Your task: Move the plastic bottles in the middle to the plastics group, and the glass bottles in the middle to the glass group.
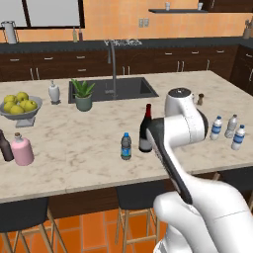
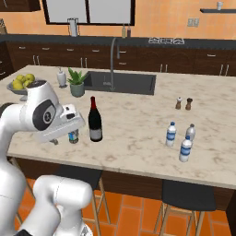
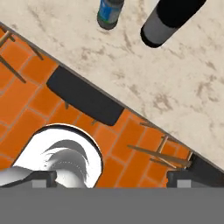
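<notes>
Wine bottle [image 1: 145, 129] and dark water bottle [image 1: 126, 146] remain mid-counter, unsorted.
Nothing is held; the gripper [image 3: 111, 181] is spread open above the near counter edge. Plastics group [image 1: 228, 129] is seen right, glass group [image 1: 17, 148] left.

We note a pale marbled stone counter [image 1: 89, 163] carrying a dark sunken sink [image 1: 126, 89] with a tall curved grey tap [image 1: 112, 66]. Left of the sink stands a spiky green plant in a grey-green pot [image 1: 83, 95], and just beside it a white ceramic dispenser [image 1: 54, 92]. At the far left, a grey bowl of yellow lemons [image 1: 19, 106]. Two small brown shakers [image 2: 183, 103] stand close together at the right. Black-seated stools [image 3: 85, 100] sit below on orange floor tiles [image 3: 26, 109].
</notes>
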Tool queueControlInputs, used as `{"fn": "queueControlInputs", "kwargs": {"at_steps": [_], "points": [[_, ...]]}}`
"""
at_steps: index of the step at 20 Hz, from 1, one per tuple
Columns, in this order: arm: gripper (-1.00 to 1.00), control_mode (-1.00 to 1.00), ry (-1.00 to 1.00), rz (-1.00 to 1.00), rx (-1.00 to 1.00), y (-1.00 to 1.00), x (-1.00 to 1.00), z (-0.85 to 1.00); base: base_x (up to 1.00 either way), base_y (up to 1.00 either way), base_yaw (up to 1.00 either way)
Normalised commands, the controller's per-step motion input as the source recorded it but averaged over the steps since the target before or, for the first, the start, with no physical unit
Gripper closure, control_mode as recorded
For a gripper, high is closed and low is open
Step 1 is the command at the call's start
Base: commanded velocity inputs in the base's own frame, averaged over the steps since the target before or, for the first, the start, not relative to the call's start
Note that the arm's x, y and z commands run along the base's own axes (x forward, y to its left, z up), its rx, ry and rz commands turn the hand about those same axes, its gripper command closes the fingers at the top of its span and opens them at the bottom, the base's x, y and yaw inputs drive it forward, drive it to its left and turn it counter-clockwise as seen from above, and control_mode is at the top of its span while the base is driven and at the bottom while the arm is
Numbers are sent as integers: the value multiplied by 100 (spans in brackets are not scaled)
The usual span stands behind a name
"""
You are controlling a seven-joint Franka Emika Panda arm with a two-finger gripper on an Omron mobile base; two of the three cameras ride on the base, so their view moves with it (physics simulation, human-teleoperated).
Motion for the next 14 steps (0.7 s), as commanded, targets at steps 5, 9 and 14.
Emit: {"fn": "queueControlInputs", "kwargs": {"at_steps": [5,9,14], "points": [[-100,-100,-5,-32,32,98,0,0,0,0,0],[-100,-100,-10,-56,16,90,-13,0,0,0,0],[-100,-100,-2,-65,1,57,5,0,0,0,0]]}}
